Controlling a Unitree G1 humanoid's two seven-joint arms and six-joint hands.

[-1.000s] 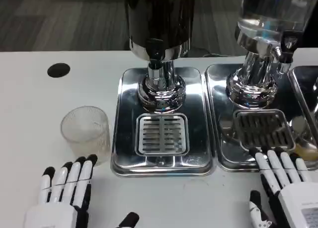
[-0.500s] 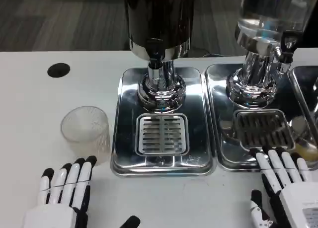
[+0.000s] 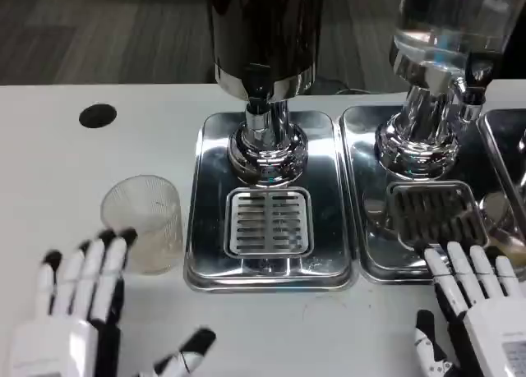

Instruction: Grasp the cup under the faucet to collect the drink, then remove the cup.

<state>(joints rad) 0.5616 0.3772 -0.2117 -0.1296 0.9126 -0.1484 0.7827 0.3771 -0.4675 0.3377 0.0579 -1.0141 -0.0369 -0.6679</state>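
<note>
Ribbed clear plastic cup [image 3: 143,220]; glossy chrome tray [image 3: 207,229]

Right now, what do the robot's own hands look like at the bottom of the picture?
Both the left hand and the right hand have a white back and slim white fingers with black tips and black undersides. The right hand's back carries a small patch of grey print, too small to read.

Bare worktop [image 3: 49,172] lies left of and beyond the cup [image 3: 142,222], with only a dark hole [image 3: 97,116] far left. Just right of the cup stands the steel drip tray [image 3: 205,221], and its dispenser column [image 3: 267,143] rises at the tray's far end, over the grate [image 3: 268,221].
</note>
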